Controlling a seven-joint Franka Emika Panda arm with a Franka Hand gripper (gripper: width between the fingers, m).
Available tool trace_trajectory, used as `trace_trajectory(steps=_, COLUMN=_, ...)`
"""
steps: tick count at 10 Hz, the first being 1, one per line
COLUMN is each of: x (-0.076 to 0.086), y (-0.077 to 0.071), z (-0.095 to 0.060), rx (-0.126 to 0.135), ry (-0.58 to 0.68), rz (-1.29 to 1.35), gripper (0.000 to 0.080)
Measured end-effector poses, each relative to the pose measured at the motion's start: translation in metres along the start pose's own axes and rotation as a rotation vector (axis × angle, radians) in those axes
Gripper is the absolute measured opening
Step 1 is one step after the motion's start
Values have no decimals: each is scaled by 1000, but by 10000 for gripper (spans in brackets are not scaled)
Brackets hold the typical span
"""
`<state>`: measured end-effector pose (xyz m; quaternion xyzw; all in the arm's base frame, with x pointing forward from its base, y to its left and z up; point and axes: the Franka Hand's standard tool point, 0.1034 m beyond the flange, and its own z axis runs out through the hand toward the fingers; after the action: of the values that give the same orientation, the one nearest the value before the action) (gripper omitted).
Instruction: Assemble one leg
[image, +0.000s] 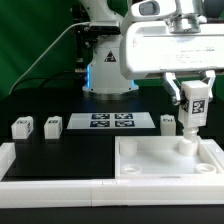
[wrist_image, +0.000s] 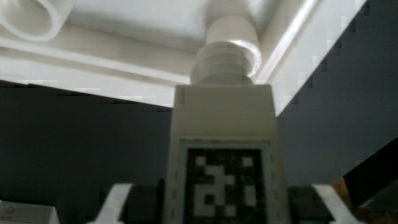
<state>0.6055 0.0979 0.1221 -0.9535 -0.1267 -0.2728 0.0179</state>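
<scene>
My gripper is shut on a leg, a white post with a black-and-white marker on its face. I hold it nearly upright, slightly tilted, over the far right corner of the white tabletop. Its round screw end points down at that corner; I cannot tell whether it touches. In the wrist view the leg runs away from my gripper to the tabletop's corner. Both fingers flank the leg. Three more legs lie on the black table: two to the exterior view's left, one beside the tabletop.
The marker board lies flat at mid table. A white U-shaped fence runs along the front, left and right edges. The robot base stands at the back, with a green curtain behind it.
</scene>
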Motion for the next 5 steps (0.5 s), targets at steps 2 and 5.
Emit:
trace_trajectory(steps=2, x=2, y=2, z=5, rx=-1, ry=1, rz=-24, gripper=293)
trace_trajectory(steps=5, x=1, y=2, z=6, rx=-1, ry=-1, rz=-24, gripper=293)
